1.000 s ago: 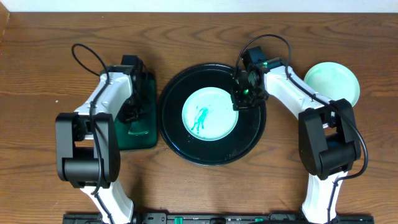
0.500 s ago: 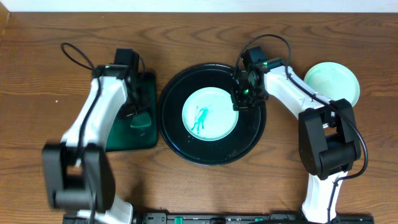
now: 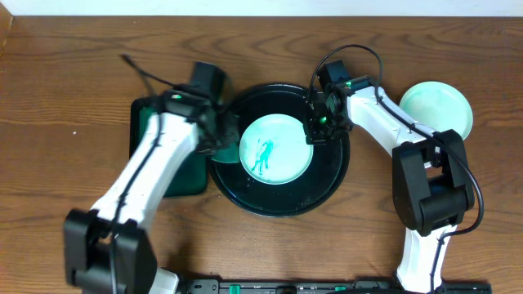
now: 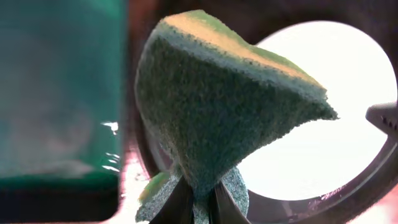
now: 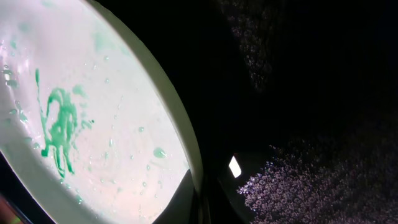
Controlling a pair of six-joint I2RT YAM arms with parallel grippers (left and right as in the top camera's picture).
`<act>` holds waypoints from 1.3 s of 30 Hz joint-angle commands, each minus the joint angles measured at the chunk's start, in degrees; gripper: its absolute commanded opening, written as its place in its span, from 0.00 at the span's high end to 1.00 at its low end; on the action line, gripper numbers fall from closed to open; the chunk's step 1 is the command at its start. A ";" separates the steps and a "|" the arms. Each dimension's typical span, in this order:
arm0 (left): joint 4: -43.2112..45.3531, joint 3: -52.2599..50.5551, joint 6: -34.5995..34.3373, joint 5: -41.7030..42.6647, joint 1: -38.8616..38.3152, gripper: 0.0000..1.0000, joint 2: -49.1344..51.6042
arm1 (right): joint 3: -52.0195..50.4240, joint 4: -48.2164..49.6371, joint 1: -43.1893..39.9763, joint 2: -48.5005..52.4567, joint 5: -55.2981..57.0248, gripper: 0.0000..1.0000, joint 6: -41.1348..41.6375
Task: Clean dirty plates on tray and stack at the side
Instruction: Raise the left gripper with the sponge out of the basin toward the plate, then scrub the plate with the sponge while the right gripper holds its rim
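Note:
A pale plate (image 3: pixel 276 150) with a green paint smear lies in the middle of the round black tray (image 3: pixel 279 200). My right gripper (image 3: pixel 315 135) is shut on that plate's right rim; the right wrist view shows the rim (image 5: pixel 180 146) pinched between the fingers (image 5: pixel 200 202). My left gripper (image 3: pixel 219 145) is shut on a green sponge (image 4: pixel 217 112) and hovers over the tray's left rim, beside the plate (image 4: pixel 329 143). A wiped mint plate (image 3: pixel 436 109) rests on the wooden tabletop (image 3: pixel 73 73) at the right.
A rectangular dark-green tray (image 3: pixel 155 175) sits left of the black tray, partly under my left arm; it also shows in the left wrist view (image 4: pixel 56 93). A cable loops above each arm.
My left arm has swung right from the green tray to the black tray's left rim, carrying the sponge. The right arm and the plate have not moved.

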 commanded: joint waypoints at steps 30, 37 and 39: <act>21.22 0.52 -1.27 36.68 -10.99 0.93 21.59 | -0.31 -0.15 0.17 -1.95 -0.42 0.99 1.29; 17.86 0.52 -3.58 19.32 -7.17 0.93 21.59 | -0.31 -0.94 0.17 -1.95 -0.42 0.99 1.49; 15.52 0.52 -3.58 13.57 -5.44 0.93 21.59 | -0.31 -1.11 0.17 -1.95 -0.42 0.99 1.46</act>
